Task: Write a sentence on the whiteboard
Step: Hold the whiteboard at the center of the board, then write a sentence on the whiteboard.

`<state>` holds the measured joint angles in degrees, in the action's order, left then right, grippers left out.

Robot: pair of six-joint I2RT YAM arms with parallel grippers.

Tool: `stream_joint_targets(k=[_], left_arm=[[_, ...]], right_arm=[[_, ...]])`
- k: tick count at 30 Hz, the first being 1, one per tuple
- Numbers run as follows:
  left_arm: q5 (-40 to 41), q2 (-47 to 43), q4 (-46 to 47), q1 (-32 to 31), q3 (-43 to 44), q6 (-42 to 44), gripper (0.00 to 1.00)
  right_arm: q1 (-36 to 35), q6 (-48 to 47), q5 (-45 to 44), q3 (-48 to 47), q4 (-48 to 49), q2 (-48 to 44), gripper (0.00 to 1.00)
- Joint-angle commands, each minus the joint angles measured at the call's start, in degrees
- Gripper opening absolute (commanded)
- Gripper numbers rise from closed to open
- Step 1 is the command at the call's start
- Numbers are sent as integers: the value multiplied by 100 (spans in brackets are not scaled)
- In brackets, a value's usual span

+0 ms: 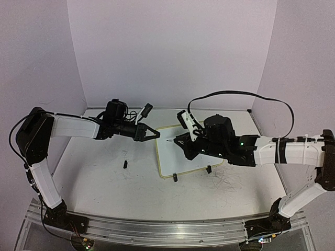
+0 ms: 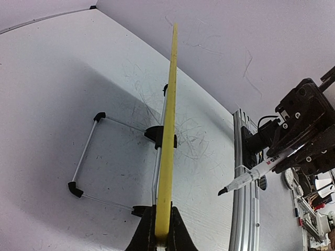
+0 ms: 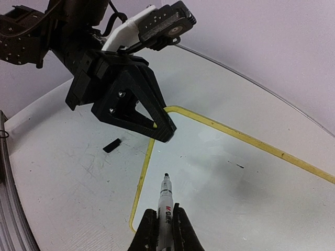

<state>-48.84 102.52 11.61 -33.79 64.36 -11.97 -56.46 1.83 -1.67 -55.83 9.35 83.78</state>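
Note:
The whiteboard [image 1: 183, 154] leans on its wire stand [image 2: 86, 157] at mid-table; no sentence shows on its face, only a tiny dark speck [image 3: 239, 166]. My left gripper [image 1: 156, 134] is shut on the yellow rim [image 2: 168, 130] at the board's far left corner. In the right wrist view those fingers [image 3: 157, 125] clamp that corner. My right gripper [image 3: 165, 225] is shut on an uncapped black marker [image 3: 165, 201]. The marker's tip [image 1: 168, 140] points at the board's upper left area. Seen from the left wrist, the marker [image 2: 251, 175] hangs a short way off the board's face.
A small black cap [image 1: 125, 163] lies on the table left of the board. Two black clip feet [image 1: 175, 178] [image 1: 209, 169] hold the board's near edge. Grey scribble marks [image 1: 230, 183] cover the tabletop on the right. An aluminium rail [image 1: 157, 230] runs along the near edge.

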Motion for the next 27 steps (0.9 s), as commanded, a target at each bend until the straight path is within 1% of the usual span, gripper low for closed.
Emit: stream_joint_targets(k=[1,10,17,27], left_arm=[[160,-113,151,-81,-90,133,0],[328,-193,148,-84,-139,114,0],[341,-164,138,-78,-131,114,0],[345,-152,122,-82,-114,85,0]], right_arm=[[-44,-91,-161,264,516,-392,0],[-44,-10,-401,204,573,-204,0],[-57,23,-252,160,761,-58,0],[-80,22,-367,122,631,-39,0]])
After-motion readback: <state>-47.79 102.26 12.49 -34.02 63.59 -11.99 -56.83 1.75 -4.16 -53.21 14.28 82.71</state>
